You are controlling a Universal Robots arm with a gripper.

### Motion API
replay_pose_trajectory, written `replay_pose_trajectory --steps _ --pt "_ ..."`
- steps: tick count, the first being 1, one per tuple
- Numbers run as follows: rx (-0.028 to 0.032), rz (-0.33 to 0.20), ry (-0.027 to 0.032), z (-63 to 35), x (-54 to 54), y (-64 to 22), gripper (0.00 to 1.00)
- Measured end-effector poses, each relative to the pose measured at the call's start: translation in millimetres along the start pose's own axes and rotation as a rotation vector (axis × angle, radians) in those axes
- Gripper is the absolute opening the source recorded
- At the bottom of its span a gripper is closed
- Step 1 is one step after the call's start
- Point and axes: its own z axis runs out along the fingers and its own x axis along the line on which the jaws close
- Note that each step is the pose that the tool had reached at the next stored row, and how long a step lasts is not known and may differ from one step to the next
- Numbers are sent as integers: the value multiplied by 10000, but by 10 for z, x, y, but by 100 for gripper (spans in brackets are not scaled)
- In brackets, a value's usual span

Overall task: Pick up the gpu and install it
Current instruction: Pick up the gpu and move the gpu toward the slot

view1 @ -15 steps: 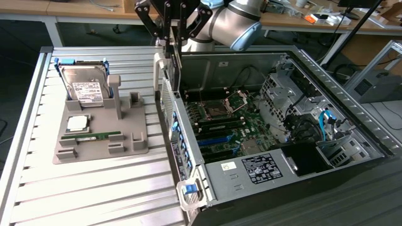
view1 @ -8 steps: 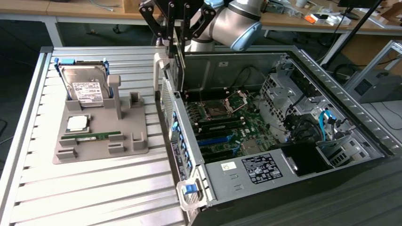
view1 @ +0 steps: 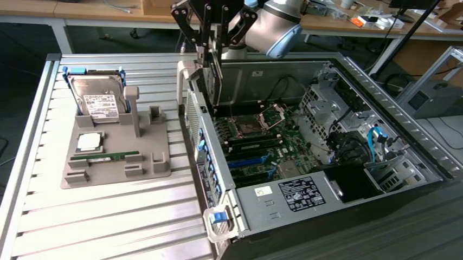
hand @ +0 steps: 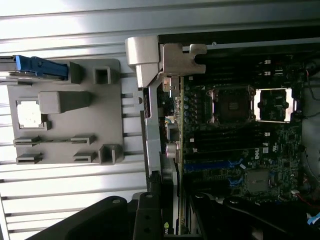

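Pincer: the gripper [view1: 209, 43] is hanging over the case wall that faces the tray. Its fingers are pinching narrowly on the gpu [view1: 212, 81], gripping the thin card by its upper edge.
Gpu: it is hanging upright and edge-on, clear of the tray, above the open computer case [view1: 217, 184] and over the edge of the motherboard [view1: 268, 141]. I judge it is being carried vertically because the board's slots face upward.
Tray: the grey holder tray [view1: 108, 170] is sitting on the bench [view1: 108, 222] beside the case, toward the edge on the exterior view's left. It is carrying the hard drive [view1: 97, 100] and the RAM stick [view1: 105, 156] in raised slots, likely so fingers can reach them.
Exterior view: it is showing how high the card is hanging above the case.
Wrist view: it is looking down along the card, showing its silver bracket [hand: 182, 57] sitting just beside that case wall.
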Motion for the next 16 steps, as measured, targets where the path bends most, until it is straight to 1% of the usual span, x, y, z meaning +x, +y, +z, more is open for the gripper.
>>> replay_pose_trajectory --steps 16 --pt "-1 0 -1 17 -132 11 27"
